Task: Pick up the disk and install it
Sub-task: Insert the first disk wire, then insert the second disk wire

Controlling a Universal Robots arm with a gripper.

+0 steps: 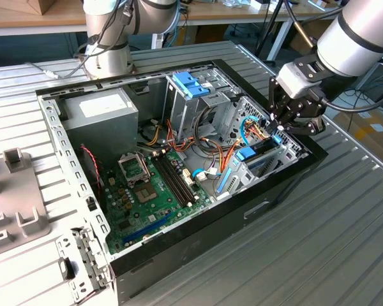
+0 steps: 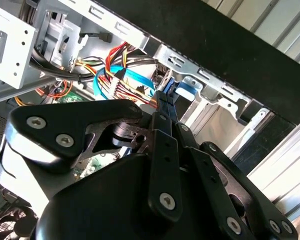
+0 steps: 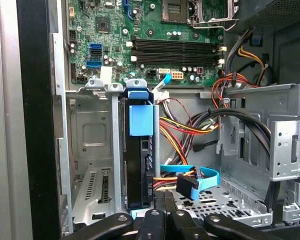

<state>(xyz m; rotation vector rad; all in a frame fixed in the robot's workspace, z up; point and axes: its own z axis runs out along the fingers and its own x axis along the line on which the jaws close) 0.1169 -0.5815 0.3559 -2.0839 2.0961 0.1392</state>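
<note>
The fingers (image 3: pixel 160 220) of the gripper (image 1: pixel 277 131) are pulled in close together, with only a thin gap, and they are right at the near edge of the disk (image 3: pixel 140 165). In the first wrist view the black finger links meet right at the end of the disk, where a bit of its blue rail peeks out between them. The disk stands on its edge in a slot of the metal drive cage (image 3: pixel 90 150), dark in the body, with a blue plastic tab on its far end. It sits deep in the slot, with bare grey cage wall on one side and a bundle of cables (image 3: pixel 185 125) on the other (red, yellow, orange and black ones, plus a flat light-blue one lower down).

In the second wrist view the two fingers run side by side to a point and touch the blue rail of the disk (image 2: pixel 169 90) at their tips.

In the exterior view the gripper hangs over the side of the open computer case (image 1: pixel 179 236) that lies toward the exterior view's right. The disk (image 1: pixel 258 156) is just under it, inside the cage at that side. The green motherboard (image 1: pixel 147 191) lies flat in the middle of the case, and a grey power-supply box (image 1: pixel 102 111) sits at the far corner, well apart from the gripper.
</note>
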